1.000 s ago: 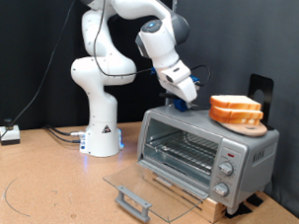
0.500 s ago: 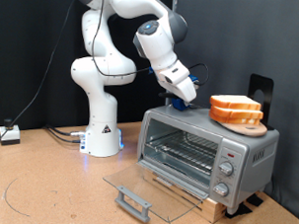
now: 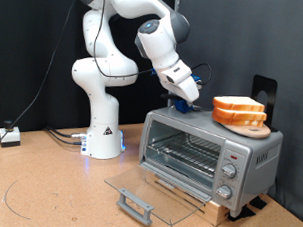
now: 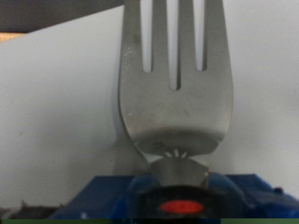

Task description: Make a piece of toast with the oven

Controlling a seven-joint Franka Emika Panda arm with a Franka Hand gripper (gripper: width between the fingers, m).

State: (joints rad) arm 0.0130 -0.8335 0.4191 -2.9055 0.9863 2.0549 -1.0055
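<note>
Evidently the gripper was clamped on a fork, with the slices of toast stacked beyond its fingertips atop the oven, where a skewed fork grip risked pushing the slices off.

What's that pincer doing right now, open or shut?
Pincer: shut on a fork, held above the oven top.
</note>
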